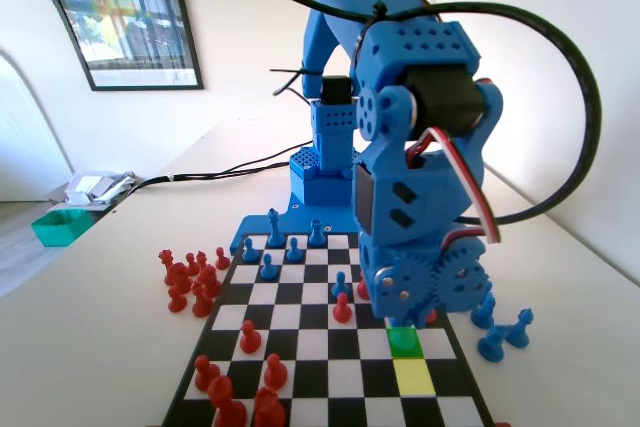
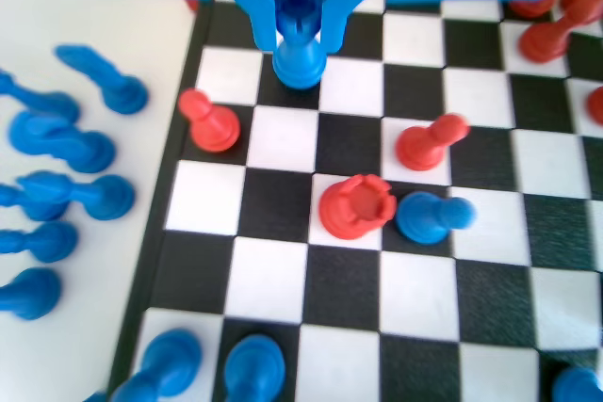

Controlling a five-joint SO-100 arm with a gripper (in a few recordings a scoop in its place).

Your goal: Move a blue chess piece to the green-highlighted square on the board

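While the blue arm bends low over the board (image 1: 300,347), its gripper (image 2: 300,25) hangs down from the top of the wrist view. Its two jaws are pinching a blue chess piece (image 2: 300,44) between them, one jaw on each side of the piece's top. This piece has a notched top like a little castle, not a round ball head. Its base looks to be right at the board, where a black and a white square meet near the board's left edge in that view. I cannot tell if it is touching the board.

From the fixed view, the green-highlighted square (image 1: 403,340) lies near the right edge of the board, right under the low end of the arm. A yellow square (image 1: 413,377) is just in front of it, closer to the camera.

Near the held piece in the wrist view stand two red pawns (image 2: 209,121). A red castle piece (image 2: 356,206) stands a bit lower in the picture, with a blue pawn (image 2: 429,217) just beside it on the right. More blue pieces (image 2: 66,195) lie off the board on the white table (image 1: 100,347) at the left. In the fixed view, a bunch of red pieces (image 1: 192,282) sits on the table by the board's left side.
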